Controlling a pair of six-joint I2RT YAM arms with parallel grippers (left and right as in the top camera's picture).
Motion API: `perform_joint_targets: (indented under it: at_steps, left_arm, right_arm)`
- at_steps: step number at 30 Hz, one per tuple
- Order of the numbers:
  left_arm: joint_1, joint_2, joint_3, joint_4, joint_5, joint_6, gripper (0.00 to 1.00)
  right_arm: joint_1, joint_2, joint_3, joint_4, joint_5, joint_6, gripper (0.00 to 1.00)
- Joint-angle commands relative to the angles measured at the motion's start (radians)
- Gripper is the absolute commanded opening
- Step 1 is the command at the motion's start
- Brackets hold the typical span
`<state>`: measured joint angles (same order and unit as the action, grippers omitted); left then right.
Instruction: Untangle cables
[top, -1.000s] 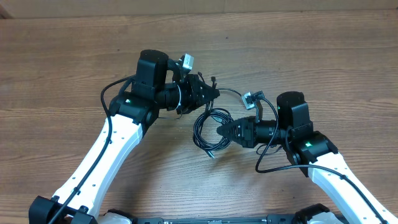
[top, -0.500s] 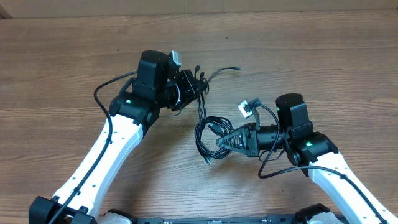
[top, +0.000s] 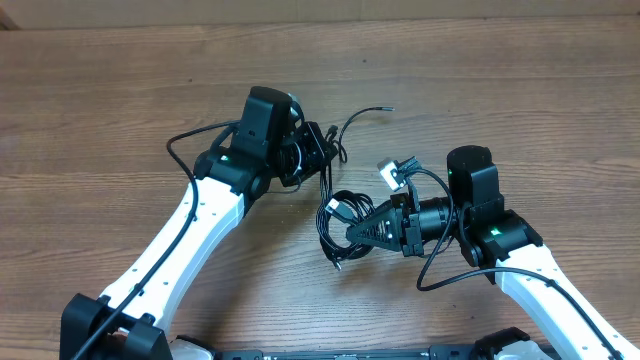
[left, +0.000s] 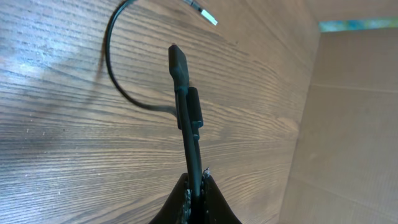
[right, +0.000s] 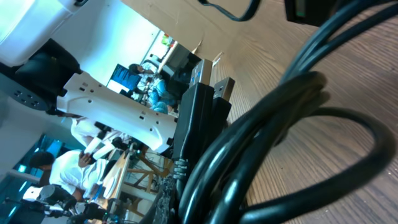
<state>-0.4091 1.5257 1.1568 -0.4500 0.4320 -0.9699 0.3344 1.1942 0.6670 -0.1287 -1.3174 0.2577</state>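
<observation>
A wood-grain table (top: 120, 90) fills the overhead view, with a plain cardboard wall (left: 354, 124) along its far edge. Past that edge, the right wrist camera catches a bright workroom with seated people (right: 155, 84) and screens, too blurred to make out further. At the table's middle, two white-and-black arms meet over the cables (top: 333, 212), thin black cords bunched in a small loose coil held above the wood. The right gripper (top: 350, 233) points into the side of that coil with its jaws clamped shut. In its own camera the cords rise straight out from between its fingers, with two flat metal-ended plugs (right: 214, 87) standing just beyond the fingertips. The white link of the left arm (right: 106, 102) crosses the background behind them. The left gripper (top: 328, 150) sits just past the coil's far side, also pinched shut, and grasps several cords. In its wrist view one cord runs straight ahead from the closed fingertips to a chunky black plug body (left: 179, 62) held clear of the table. Beyond the plug and to its left, a slack strand curves across the wood and ends in a small bright tip (left: 209, 18) near the cardboard. From above, the same strand trails away from the left gripper toward the far side of the table, while a short run of cord links this gripper down to the coil at the right gripper's tips. Thicker black cables on the arms loop beside each wrist.
</observation>
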Motion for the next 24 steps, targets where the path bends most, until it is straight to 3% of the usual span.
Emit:
perform_joint_targets:
  at_steps: [1, 4, 8, 10, 14, 18, 20, 22, 24]
  left_arm:
    - [-0.004, 0.025, 0.017, -0.005, -0.067, 0.037, 0.04]
    - [-0.02, 0.025, 0.017, -0.061, -0.066, 0.09, 0.04]
    - [-0.036, 0.025, 0.016, -0.157, -0.067, 0.188, 0.04]
    - [-0.038, 0.025, 0.016, -0.187, -0.068, 0.209, 0.1]
    - [-0.039, 0.025, 0.016, -0.226, -0.07, 0.216, 0.33]
    - [-0.039, 0.025, 0.016, -0.229, -0.069, 0.215, 0.75]
    - [-0.036, 0.025, 0.016, -0.23, -0.068, 0.215, 0.88]
    - [-0.036, 0.025, 0.016, -0.232, -0.066, 0.215, 0.96]
    - [-0.036, 0.025, 0.016, -0.235, -0.059, 0.215, 0.97]
  right_arm:
    - [0.012, -0.014, 0.006, 0.041, -0.118, -0.046, 0.04]
    - [0.012, -0.014, 0.006, 0.05, -0.021, -0.013, 0.04]
    - [0.012, -0.014, 0.006, 0.09, 0.163, 0.197, 0.04]
    - [0.012, -0.014, 0.006, 0.135, 0.172, 0.228, 0.04]
    - [0.012, -0.014, 0.006, 0.209, 0.187, 0.276, 0.04]
    - [0.012, -0.014, 0.006, 0.193, 0.262, 0.296, 0.04]
    - [0.012, -0.014, 0.006, 0.169, 0.284, 0.297, 0.04]
    - [0.012, -0.014, 0.006, 0.157, 0.286, 0.298, 0.04]
    - [0.012, -0.014, 0.006, 0.157, 0.29, 0.32, 0.04]
